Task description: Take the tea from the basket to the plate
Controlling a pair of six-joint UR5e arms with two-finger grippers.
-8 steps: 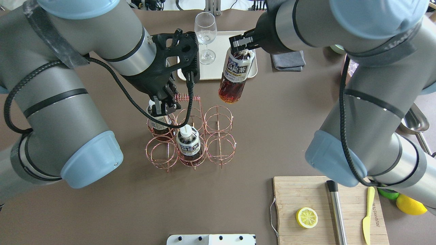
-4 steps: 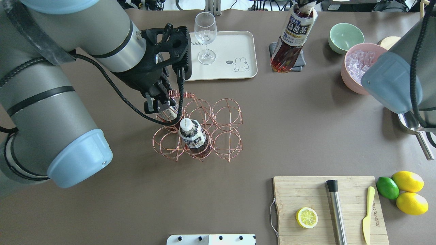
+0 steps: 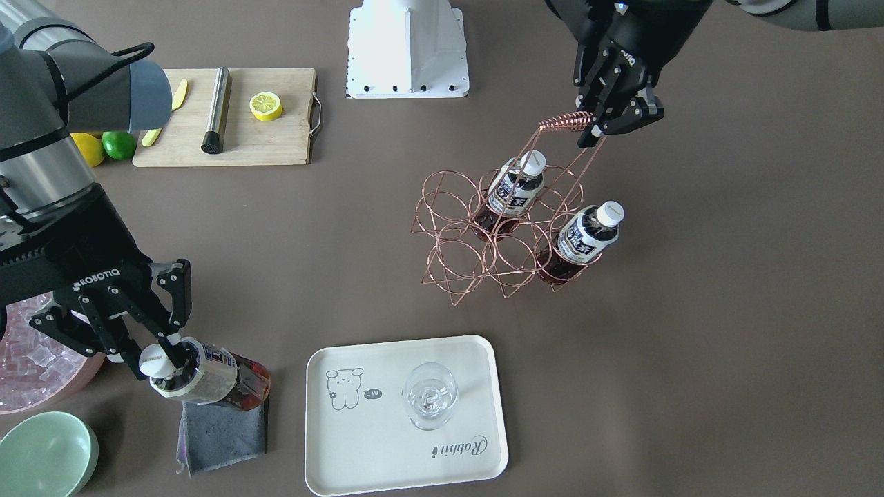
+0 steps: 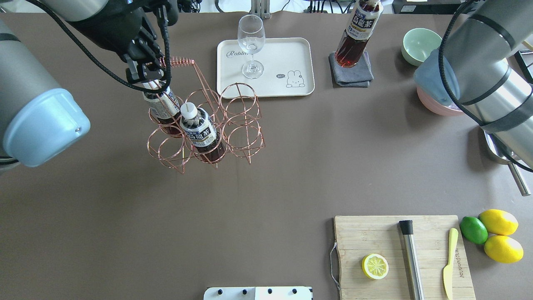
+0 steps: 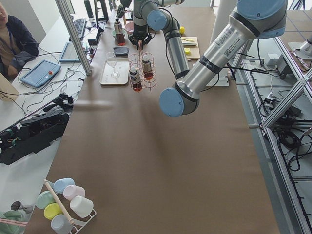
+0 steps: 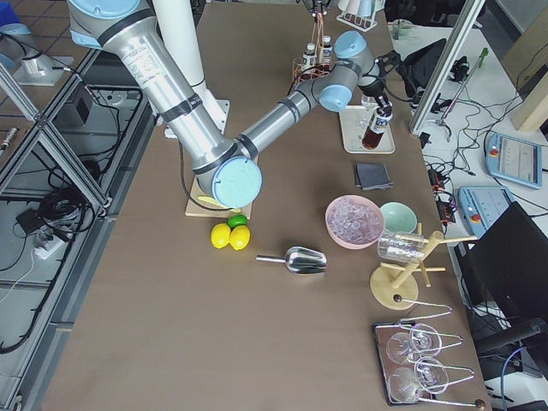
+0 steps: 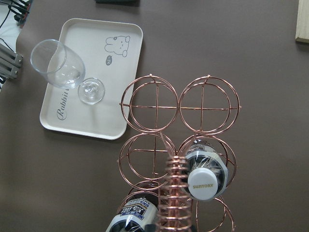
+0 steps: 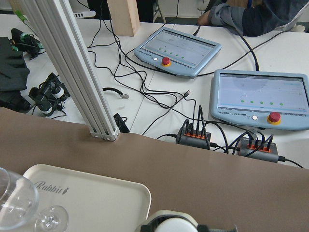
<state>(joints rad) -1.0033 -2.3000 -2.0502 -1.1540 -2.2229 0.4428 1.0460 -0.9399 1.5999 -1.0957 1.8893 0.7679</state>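
My right gripper (image 3: 160,352) is shut on the white cap of one tea bottle (image 3: 207,378), which leans over a grey cloth (image 3: 221,428) beside the cream plate (image 3: 387,455). In the overhead view this bottle (image 4: 358,33) hangs above the cloth (image 4: 352,71), right of the plate (image 4: 287,54). My left gripper (image 3: 615,116) is shut on the coiled handle (image 3: 566,123) of the copper wire basket (image 3: 459,238). Two more tea bottles (image 4: 202,133) (image 4: 160,106) sit in the basket's rings. I cannot tell whether the basket touches the table.
A stemmed glass (image 4: 251,39) stands on the plate's left part. A green bowl (image 4: 420,43) and a pink bowl of ice (image 3: 27,366) are to the right. A cutting board (image 4: 374,237) with lemon half, steel tube and knife lies front right, with whole citrus (image 4: 497,223) beside it.
My left gripper has pulled the basket with its two bottles to the left and back. My right gripper has carried its bottle from above the plate's right edge to above the grey cloth.
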